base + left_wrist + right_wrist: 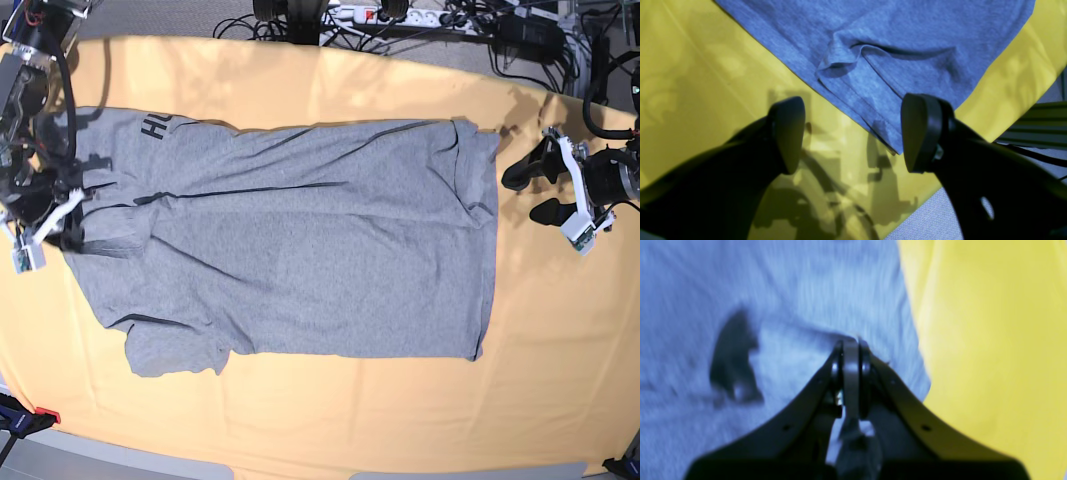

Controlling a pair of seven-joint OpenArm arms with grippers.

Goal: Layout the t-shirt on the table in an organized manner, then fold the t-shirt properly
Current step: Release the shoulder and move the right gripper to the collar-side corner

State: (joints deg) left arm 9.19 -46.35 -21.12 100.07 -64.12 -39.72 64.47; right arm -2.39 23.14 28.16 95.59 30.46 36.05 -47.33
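Note:
The grey t-shirt (300, 240) lies spread lengthwise on the yellow-orange table (300, 420), with black lettering (155, 125) at its left end and the hem at the right. My right gripper (73, 228) is at the shirt's left edge. In the right wrist view this gripper (850, 341) is shut, pinching a ridge of the t-shirt (806, 290), with a blurred dark mark (733, 363) beside it. My left gripper (530, 192) stands open just right of the hem's far corner. In the left wrist view the gripper (853, 136) straddles a wrinkled corner of the t-shirt (893, 60) with nothing between its fingers.
Cables and a power strip (400, 15) lie beyond the table's far edge. A red clamp (40, 415) sits at the front left edge. Grey floor (927, 220) and the table's edge show below the left gripper. Bare cloth runs along the front and right of the shirt.

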